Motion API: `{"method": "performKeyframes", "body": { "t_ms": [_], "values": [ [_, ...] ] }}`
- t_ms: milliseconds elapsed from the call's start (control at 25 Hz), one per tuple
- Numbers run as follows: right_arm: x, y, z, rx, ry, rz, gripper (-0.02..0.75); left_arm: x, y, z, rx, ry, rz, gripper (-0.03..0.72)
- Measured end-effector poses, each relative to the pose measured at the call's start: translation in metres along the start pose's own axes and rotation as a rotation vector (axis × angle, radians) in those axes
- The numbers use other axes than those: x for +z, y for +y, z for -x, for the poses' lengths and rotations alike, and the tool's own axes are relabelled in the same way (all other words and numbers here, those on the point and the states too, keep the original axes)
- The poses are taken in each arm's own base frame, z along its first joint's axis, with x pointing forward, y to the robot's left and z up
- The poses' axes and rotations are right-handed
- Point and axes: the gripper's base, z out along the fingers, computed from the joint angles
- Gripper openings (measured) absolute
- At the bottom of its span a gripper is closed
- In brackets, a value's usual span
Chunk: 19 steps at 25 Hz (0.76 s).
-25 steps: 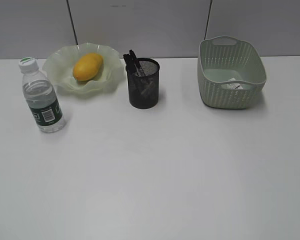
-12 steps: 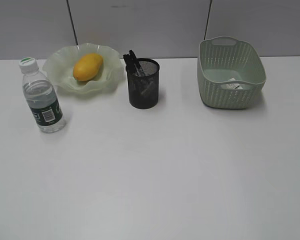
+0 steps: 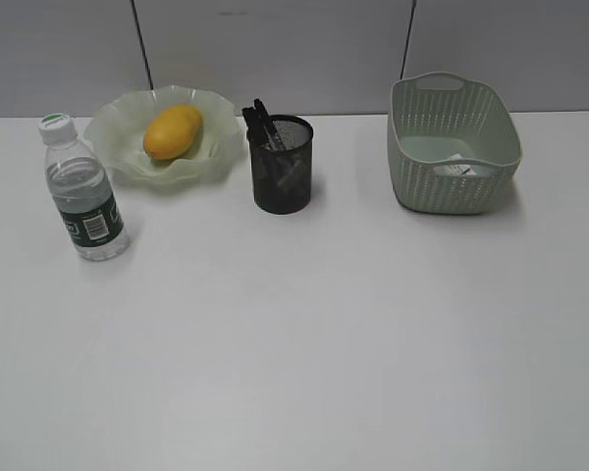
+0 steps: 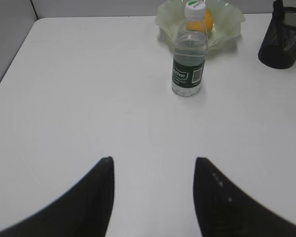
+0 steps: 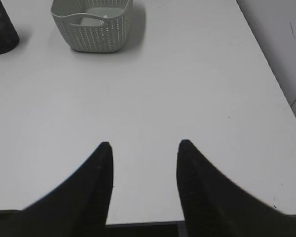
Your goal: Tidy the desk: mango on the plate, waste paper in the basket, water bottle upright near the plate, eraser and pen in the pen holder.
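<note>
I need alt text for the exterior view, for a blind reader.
On a white table, a mango lies on a plate beside an upright water bottle; a pen holder stands mid-table, a basket at right.

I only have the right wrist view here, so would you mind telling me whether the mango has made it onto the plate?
Observer: Yes, the mango lies in the plate, at the back left of the desk.
Operator: Thank you. And is the water bottle standing?
Observer: It is. The water bottle stands upright, cap up, just in front of the plate's left edge and apart from it.
Operator: I see only an edge of the pen holder; is anything in it?
Observer: Black pens stick out of the pen holder on its left side.
Operator: And the left gripper?
Observer: The left gripper is open and empty, well short of the bottle.
</note>
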Motion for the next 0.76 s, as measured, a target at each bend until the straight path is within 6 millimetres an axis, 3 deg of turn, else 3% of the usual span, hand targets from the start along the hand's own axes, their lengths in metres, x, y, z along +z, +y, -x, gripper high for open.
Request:
{"method": "performKeyframes", "body": {
  "t_ms": [760],
  "values": [
    [0.0,0.0001,0.0,0.002,0.0,0.001,0.351,0.0001,-0.001,0.0001,-0.007,-0.001,-0.011,0.385]
  ]
}}
